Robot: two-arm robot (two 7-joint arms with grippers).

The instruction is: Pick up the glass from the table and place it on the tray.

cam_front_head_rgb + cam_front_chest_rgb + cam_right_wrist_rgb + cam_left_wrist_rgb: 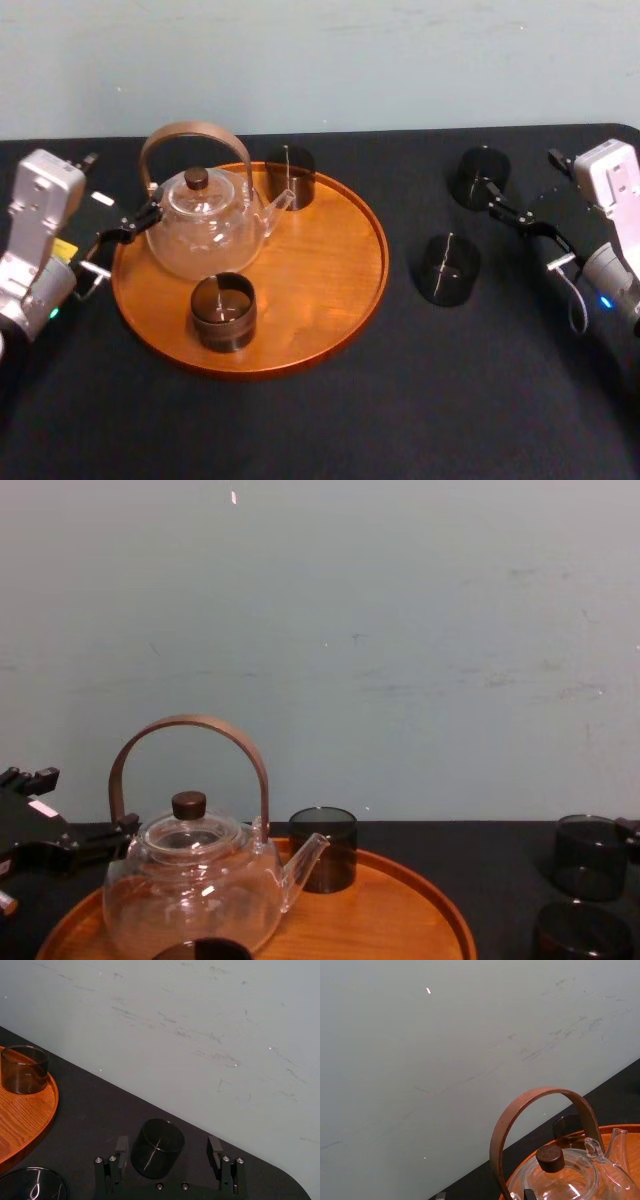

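The right claw (498,200) (167,1140) is open, low over the table (450,400) at its far right. Its two fingers (215,1146) stand wide apart, with the glass (478,172) (156,1149) (590,855) beyond the left one's tip. The dark glass stands upright on the table, just ahead of the claw's palm. A gap shows between it and each finger, and the claw is not yet around it.

A second glass (450,268) (30,1185) (583,930), also dark and upright, stands on the table to this claw's left and nearer the robot, apart from the first.

Farther to the claw's left lies the tray (330,260) (20,1120) (400,910), round and orange-brown with a low rim. On it a clear teapot (205,225) (560,1175) (195,890) with a brown arched handle and a dark lid knob sits toward the side away from the right claw. A back glass (290,175) (22,1069) (323,848) stands by the far rim, just beside the spout. A front glass (223,312) stands by the near rim.

The left claw (140,215) (120,830) is at the tray's left edge, close to the base of the teapot's handle. It is open. The teapot is just to this claw's right, and both table glasses lie well beyond the tray from it.
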